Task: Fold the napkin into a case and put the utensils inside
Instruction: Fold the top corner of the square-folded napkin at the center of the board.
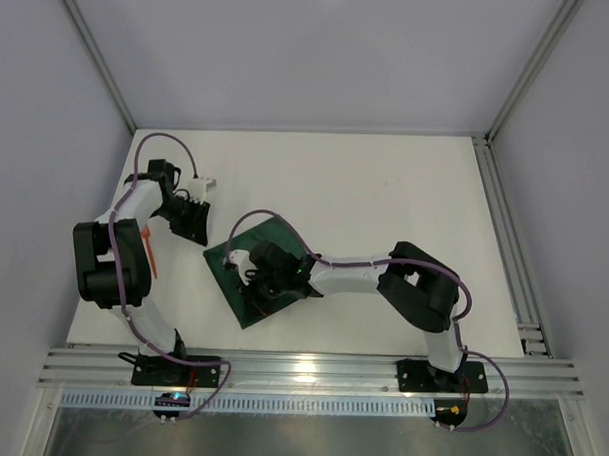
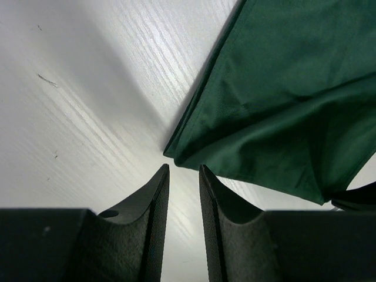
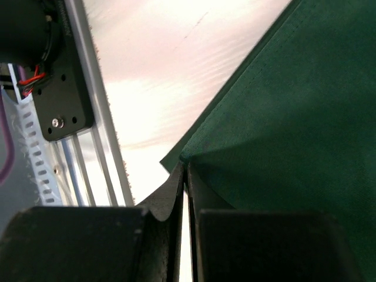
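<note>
The dark green napkin [image 1: 223,268] lies folded on the white table, turned diagonally. My right gripper [image 1: 257,284] is low over its near part. In the right wrist view that gripper [image 3: 184,168] is shut, with the corner of the napkin's upper layer [image 3: 282,117] pinched at its tips. My left gripper [image 1: 197,232] hovers just left of the napkin. In its own view it [image 2: 183,170] is slightly open with nothing between the fingers, a short way from a corner of the napkin [image 2: 276,106]. One orange utensil [image 1: 150,251] shows beside the left arm, partly hidden by it.
Aluminium rails run along the table's near edge [image 1: 309,373] and its right side [image 1: 509,245]. The near rail [image 3: 94,117] is close to the right gripper. White walls enclose the table on the left, back and right.
</note>
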{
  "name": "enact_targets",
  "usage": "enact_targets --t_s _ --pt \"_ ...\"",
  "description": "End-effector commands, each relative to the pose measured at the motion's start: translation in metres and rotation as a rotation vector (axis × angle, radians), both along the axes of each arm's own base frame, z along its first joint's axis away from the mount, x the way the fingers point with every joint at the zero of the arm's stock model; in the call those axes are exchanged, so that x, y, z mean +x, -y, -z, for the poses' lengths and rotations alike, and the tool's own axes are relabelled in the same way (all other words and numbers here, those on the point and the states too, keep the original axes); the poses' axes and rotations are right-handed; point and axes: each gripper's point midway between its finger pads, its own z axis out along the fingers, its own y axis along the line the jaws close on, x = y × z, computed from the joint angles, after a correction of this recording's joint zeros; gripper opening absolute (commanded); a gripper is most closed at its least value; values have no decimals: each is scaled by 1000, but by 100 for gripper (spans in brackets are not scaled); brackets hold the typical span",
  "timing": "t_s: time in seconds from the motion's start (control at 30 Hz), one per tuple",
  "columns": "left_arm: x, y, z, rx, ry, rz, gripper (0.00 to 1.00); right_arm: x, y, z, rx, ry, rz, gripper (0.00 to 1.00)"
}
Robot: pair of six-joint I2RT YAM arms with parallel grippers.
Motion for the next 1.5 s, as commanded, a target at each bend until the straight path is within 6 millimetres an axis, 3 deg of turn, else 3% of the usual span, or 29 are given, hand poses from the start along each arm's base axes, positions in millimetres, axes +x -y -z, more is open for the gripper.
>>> enact_targets --t_s 0.0,0.33,0.73,0.9,1.1,1.3,1.4,1.47 --pt "8 8 -20 -39 61 -9 29 -12 -7 -27 75 56 -73 4" --pt "-11 27 -9 -22 25 81 26 -9 -10 -3 32 42 -70 4" --pt "-27 37 1 -29 -11 131 24 -9 -12 2 25 28 -68 4" --pt "-28 34 11 -14 -34 130 23 -10 -12 3 25 27 -68 11" --pt "-18 24 22 44 -18 107 21 -4 -19 -14 55 53 -63 29" --pt "-10 22 29 56 -4 104 20 9 -19 -55 111 118 -21 36" --pt "-11 22 31 58 -10 109 20 23 -9 -75 148 128 47 36" --pt "-12 21 33 59 -12 109 20 42 13 -69 117 102 154 34"
